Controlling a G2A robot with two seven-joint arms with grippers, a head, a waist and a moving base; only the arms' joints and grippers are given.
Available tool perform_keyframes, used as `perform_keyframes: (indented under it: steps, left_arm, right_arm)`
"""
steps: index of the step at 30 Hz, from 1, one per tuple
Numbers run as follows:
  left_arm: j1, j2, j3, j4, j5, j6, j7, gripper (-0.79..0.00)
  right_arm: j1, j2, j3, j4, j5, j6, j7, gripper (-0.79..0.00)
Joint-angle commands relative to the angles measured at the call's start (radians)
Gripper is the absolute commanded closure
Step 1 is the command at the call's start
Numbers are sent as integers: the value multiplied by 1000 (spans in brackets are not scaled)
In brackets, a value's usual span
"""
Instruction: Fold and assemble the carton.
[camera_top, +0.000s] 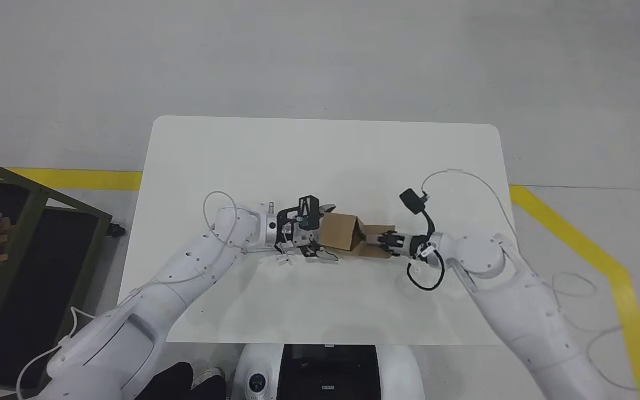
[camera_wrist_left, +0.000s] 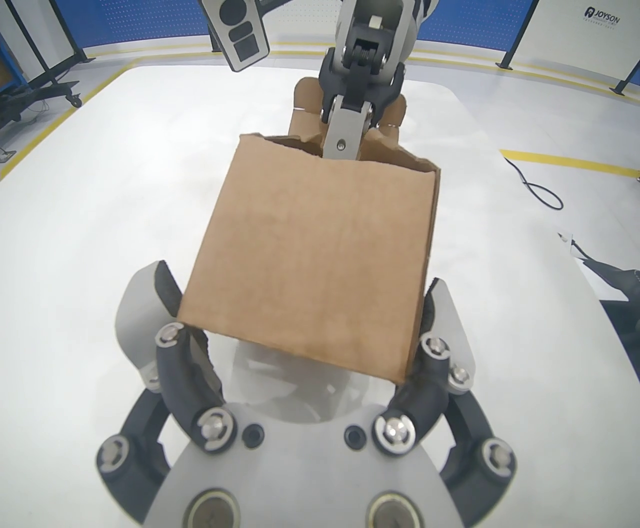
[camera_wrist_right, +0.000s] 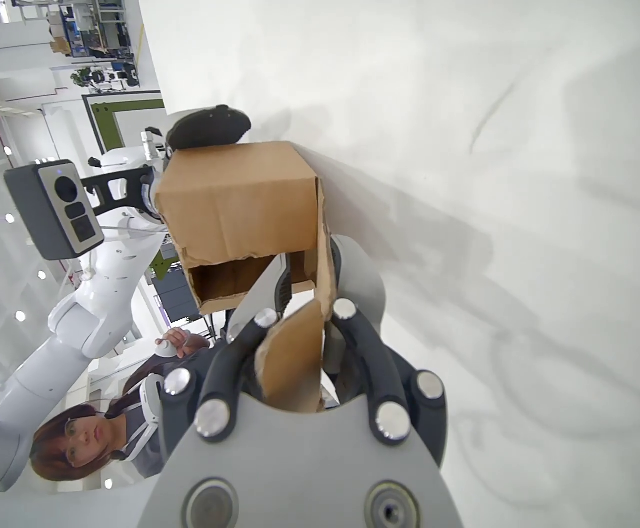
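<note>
Brown cardboard carton (camera_top: 343, 232), squared up with one ragged open end, at the table's (camera_top: 420, 160) middle. Left jaws clamp its other end; right jaws pinch the open end's wall.

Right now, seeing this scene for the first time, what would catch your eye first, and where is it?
A brown carton near the middle of the white table stands out, caught between both arms. The left gripper grips one end from both sides. The right gripper pinches a side wall at the opposite, open end, with one finger inside.
</note>
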Motion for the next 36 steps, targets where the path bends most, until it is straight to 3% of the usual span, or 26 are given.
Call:
perform_keyframes:
  steps: [1, 10, 20, 36]
  left_arm:
    - [0, 0, 0, -2, 1, 1, 0, -785]
    - [1, 1, 0, -11, 4, -5, -2, -785]
    - [0, 0, 3, -12, 1, -13, -11, -785]
    - [-1, 2, 1, -17, 4, -20, 11, -785]
  right_arm:
    - [4, -1, -7, -13, -19, 28, -10, -114]
    - [9, -3, -29, -84, -88, 134, -21, -123]
    - [-5, 0, -14, -129, -95, 177, -26, -129]
    - [43, -22, -90, -131, -162, 278, -76, -129]
